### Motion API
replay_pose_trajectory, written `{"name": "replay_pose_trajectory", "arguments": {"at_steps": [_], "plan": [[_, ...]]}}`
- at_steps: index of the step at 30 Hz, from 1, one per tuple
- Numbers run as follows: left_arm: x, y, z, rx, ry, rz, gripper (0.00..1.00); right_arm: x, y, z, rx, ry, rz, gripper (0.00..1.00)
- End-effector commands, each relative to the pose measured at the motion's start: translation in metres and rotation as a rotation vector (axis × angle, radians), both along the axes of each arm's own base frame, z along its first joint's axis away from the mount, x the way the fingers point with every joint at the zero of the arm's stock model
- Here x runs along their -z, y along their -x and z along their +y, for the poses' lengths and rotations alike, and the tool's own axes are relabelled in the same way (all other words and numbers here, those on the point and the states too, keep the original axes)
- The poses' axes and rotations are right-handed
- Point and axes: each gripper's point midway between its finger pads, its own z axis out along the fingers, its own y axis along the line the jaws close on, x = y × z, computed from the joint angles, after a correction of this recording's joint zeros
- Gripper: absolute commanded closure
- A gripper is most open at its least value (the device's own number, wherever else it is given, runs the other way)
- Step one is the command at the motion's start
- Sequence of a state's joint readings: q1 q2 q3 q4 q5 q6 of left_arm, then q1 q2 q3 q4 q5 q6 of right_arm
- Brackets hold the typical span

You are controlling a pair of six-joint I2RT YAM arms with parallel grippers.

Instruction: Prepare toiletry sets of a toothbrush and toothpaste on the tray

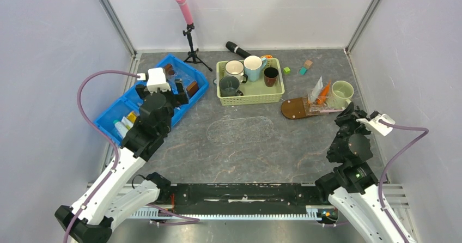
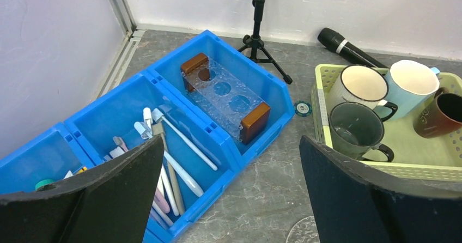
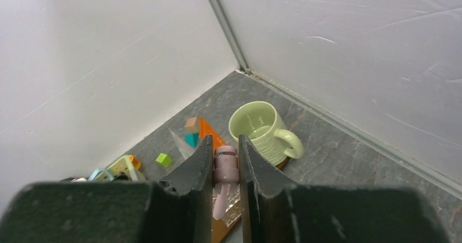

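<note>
**Clerk:** Top external view: what is entered?

**Keeper:** The tray (image 1: 293,110) is logged at the right of the table, between the green basket (image 1: 250,97) of mugs and the right gripper (image 1: 348,114). An orange toothpaste (image 1: 324,93) tube and a clear holder are carried on it. A pale green mug (image 1: 341,93) stands at its far end. The left gripper (image 1: 178,88) is held over the blue divided bin (image 1: 109,120), and more tubes are seen in the bin's nearest compartment. A clear oval sheet (image 1: 239,129) lies mid-table.

**Clerk:** Left wrist view?

**Keeper:** The fingers (image 2: 125,183) are spread wide, with nothing between them. Toothbrushes (image 2: 182,145) are heaped in the bin's middle compartment. A clear holder with brown end blocks (image 2: 226,97) is noted in the far one. The basket's mugs are seen at the right.

**Clerk:** Right wrist view?

**Keeper:** The fingers are drawn close and pressed on both sides of a pale pink item (image 3: 225,169). Whether it is a tube or a brush cannot be told. A brown strip of the tray is seen beneath it. The orange tube and the mug are recorded just beyond.
</note>
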State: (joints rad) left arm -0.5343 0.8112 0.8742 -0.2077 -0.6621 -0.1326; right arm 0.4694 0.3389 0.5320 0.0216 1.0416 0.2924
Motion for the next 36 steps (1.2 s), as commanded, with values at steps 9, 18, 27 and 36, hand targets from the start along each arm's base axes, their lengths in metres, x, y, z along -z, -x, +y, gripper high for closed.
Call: {"name": "replay_pose_trajectory", "arguments": {"at_steps": [9,18,27,36], "plan": [[-0.011,0.003,0.015,-0.069,0.013,-0.064,0.00,-0.009,-0.002,-0.018,0.177,0.056,-0.072,1.00],[-0.012,0.004,0.019,-0.083,0.016,-0.072,0.00,-0.011,-0.025,-0.016,0.149,0.125,-0.089,1.00],[-0.012,0.005,0.020,-0.084,0.017,-0.076,0.00,-0.006,-0.046,-0.034,0.104,0.073,-0.156,1.00],[-0.012,0.005,0.020,-0.084,0.015,-0.077,0.00,0.006,-0.056,-0.050,0.067,0.015,-0.131,1.00]]}}
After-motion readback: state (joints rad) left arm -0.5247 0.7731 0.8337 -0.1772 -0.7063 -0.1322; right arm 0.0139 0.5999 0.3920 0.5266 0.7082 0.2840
